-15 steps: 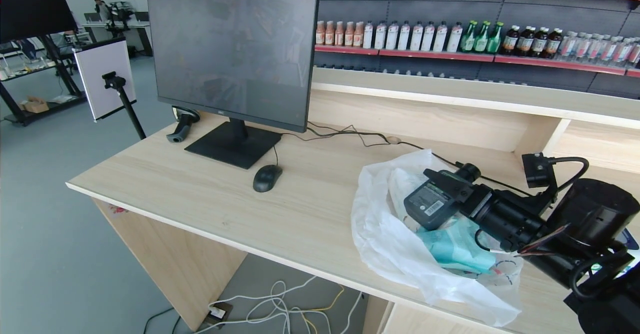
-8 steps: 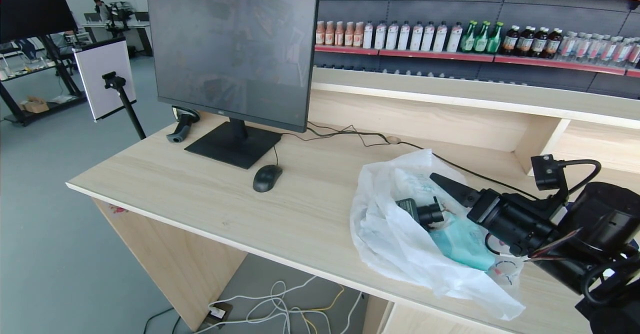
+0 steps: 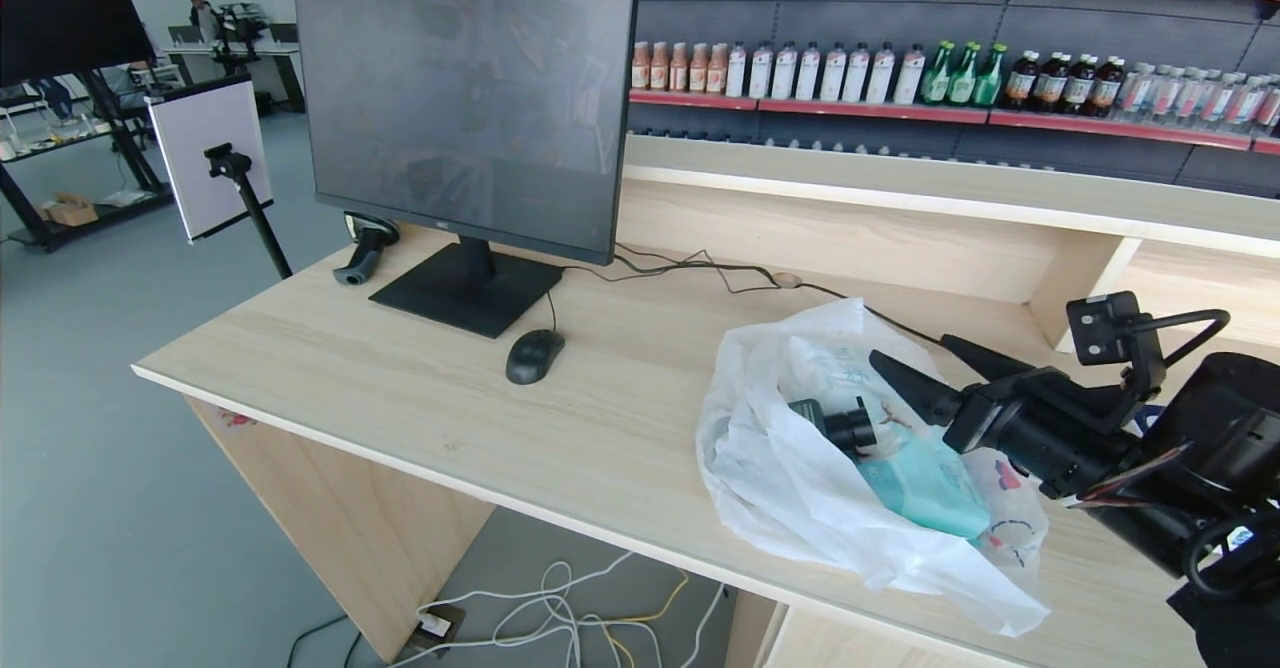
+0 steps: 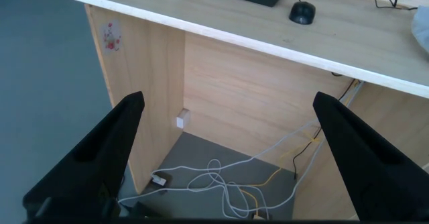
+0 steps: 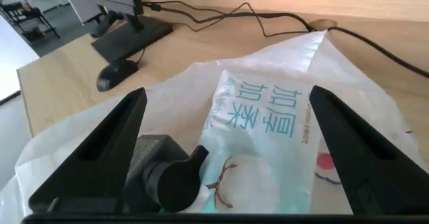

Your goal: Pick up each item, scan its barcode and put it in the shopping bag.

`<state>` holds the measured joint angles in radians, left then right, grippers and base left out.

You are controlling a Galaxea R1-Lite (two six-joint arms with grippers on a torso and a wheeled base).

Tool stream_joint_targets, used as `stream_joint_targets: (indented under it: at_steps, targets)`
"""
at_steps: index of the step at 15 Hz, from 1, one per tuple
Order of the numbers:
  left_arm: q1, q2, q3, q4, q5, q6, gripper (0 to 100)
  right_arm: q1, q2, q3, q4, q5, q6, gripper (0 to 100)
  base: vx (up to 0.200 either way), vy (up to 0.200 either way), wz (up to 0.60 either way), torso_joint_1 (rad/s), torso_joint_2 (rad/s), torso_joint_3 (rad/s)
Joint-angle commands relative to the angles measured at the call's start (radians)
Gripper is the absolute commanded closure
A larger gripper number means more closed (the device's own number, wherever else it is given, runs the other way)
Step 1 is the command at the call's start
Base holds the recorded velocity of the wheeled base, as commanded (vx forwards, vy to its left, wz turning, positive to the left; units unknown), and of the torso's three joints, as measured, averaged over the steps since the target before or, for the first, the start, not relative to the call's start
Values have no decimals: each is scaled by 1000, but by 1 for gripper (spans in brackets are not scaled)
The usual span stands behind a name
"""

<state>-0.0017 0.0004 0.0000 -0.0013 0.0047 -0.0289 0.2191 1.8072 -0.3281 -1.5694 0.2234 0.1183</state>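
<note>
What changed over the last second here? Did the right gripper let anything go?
The right gripper let go of the dark grey item, which it held above the shopping bag a second ago. The item now lies inside the bag, against the teal packet. The gripper, now open, has drawn back slightly toward the robot's right. The bag, monitor and mouse stayed put.

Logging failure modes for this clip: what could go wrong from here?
1. The open right gripper sits at the mouth of the bag; pulling back could snag its thin film.
2. One corner of the bag lies at the front edge of the desk, so a tug might slide it off.
</note>
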Motion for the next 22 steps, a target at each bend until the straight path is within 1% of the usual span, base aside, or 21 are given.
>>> stream_joint_targets:
  at_steps: [1,2,3,4,5,6,10,15,16,17,18,19,20,21,22]
  targets:
    - [0,0,0,0,0,0,0,-15,-58,4,-1,-1,-58,0,0,0,0,0,0,0]
    - [0,0,0,0,1,1,0,-27,-106,27,-1,-49,-135,0,0,0,0,0,0,0]
    - [0,0,0,0,0,0,0,-27,-137,50,-1,-79,-152,0,0,0,0,0,0,0]
    - [0,0,0,0,1,0,0,-29,-193,112,-1,-122,-170,0,0,0,0,0,0,0]
    - [0,0,0,0,0,0,0,-29,-247,150,-1,-139,-198,0,0,0,0,0,0,0]
    - [0,0,0,0,0,0,0,-29,-295,199,-1,-139,-227,0,0,0,0,0,0,0]
    - [0,0,0,0,0,0,0,-26,-434,328,-1,-151,-247,0,0,0,0,0,0,0]
    - [0,0,0,1,0,3,0,-15,-491,328,3,-260,-203,0,0,0,0,0,0,0]
    - [0,0,0,0,0,3,0,-15,-559,328,98,-306,-158,0,0,0,0,0,0,0]
    - [0,0,0,1,0,3,0,-12,-661,328,255,-314,-141,0,0,0,0,0,0,0]
    - [0,0,0,1,0,3,0,8,-819,328,466,-312,-147,0,0,0,0,0,0,0]
    - [0,0,0,1,0,3,0,48,-964,328,684,-312,-160,0,0,0,0,0,0,0]
    - [0,0,0,1,0,3,0,101,-1189,325,974,-312,-201,0,0,0,0,0,0,0]
    - [0,0,0,1,0,3,0,109,-1365,325,1192,-311,-227,0,0,0,0,0,0,0]
    - [0,0,0,1,0,3,0,109,-1522,323,1375,-309,-239,0,0,0,0,0,0,0]
